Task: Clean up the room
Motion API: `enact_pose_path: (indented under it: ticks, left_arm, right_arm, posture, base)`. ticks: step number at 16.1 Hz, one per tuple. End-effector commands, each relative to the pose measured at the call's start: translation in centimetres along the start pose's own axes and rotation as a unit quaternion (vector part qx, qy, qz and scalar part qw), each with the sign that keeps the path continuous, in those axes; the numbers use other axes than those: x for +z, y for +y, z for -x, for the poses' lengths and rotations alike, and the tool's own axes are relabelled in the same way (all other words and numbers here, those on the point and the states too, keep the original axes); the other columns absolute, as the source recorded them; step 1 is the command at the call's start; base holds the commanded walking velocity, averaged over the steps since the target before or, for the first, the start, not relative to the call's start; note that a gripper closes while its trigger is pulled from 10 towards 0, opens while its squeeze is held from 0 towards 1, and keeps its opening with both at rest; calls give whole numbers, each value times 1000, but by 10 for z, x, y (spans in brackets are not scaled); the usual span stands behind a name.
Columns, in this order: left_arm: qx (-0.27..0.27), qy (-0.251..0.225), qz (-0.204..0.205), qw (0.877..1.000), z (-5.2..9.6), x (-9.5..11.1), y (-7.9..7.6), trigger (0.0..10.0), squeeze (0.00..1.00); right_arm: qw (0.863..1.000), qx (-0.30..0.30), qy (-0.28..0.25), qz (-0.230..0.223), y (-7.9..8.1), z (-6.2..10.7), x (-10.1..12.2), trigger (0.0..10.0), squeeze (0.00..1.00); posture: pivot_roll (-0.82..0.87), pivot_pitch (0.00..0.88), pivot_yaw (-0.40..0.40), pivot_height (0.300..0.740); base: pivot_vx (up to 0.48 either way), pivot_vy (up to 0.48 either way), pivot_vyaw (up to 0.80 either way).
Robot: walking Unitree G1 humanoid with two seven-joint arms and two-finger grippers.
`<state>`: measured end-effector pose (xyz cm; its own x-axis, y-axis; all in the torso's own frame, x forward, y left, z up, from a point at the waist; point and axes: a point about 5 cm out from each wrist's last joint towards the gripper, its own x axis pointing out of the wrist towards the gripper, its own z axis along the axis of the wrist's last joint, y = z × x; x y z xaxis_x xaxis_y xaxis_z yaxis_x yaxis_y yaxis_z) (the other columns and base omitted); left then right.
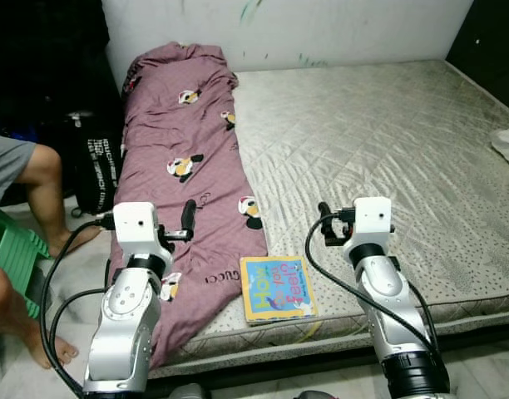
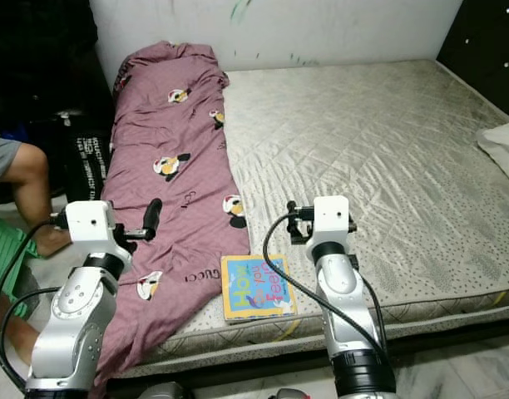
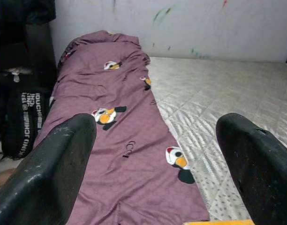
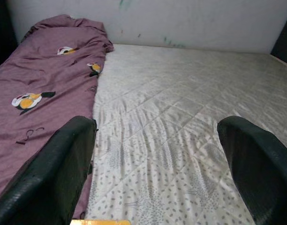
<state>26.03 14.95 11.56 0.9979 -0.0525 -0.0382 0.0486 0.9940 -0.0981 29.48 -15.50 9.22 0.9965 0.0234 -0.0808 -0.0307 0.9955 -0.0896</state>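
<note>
Both the left gripper and right gripper hovered wide open and empty over the mattress, seemingly poised to tidy the book lying at its near edge beside the blanket.

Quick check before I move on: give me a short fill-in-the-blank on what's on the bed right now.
1. The picture book lies near the mattress's ____ edge.
2. The maroon blanket runs along the mattress's ____ side.
3. Both the left pincer and right pincer are ____.
4. The book lies on the mattress between the two ____.

Missing words: front; left; open; arms
</note>
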Motion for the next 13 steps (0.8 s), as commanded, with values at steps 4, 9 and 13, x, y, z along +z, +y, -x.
enact_pose_path:
  ticks: [4, 9, 13]
  left_arm:
    - [-3, -4, 0, 1000, -1, 4, -1, 10000, 0]
    - [2, -4, 3, 1000, -1, 5, -1, 10000, 0]
    - [13, 24, 53, 998, 1, 1, 0, 10000, 0]
  right_arm:
    - [1000, 10, -4, 7, 2, 0, 1, 10000, 0]
    - [1000, 5, -4, 7, 0, 0, 2, 10000, 0]
    - [1000, 5, -4, 4, 1, 0, 2, 10000, 0]
  posture:
    - [-35, 42, 6, 740]
    - [-36, 45, 3, 740]
    - [-34, 47, 4, 740]
  base:
    - [0, -337, 0]
    - [0, -257, 0]
    - [0, 0, 0]
